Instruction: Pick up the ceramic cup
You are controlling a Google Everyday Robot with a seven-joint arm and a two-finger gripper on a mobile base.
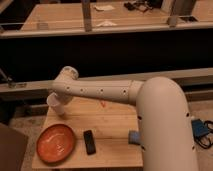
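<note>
The ceramic cup (pixel 51 101) is a small pale-white cylinder at the far left back corner of the wooden table (pixel 115 122). My white arm reaches from the lower right across the table to the upper left, and its wrist (pixel 65 82) bends down right over the cup. My gripper (pixel 58 101) hangs below the wrist, right at the cup and mostly hidden by the arm. I cannot tell whether it touches the cup.
A wide orange dish (pixel 56 144) lies at the table's front left. A black bar-shaped object (pixel 90 141) lies beside it, and a small blue object (pixel 133 136) sits next to my arm. A dark counter and rail (pixel 125 50) run behind the table.
</note>
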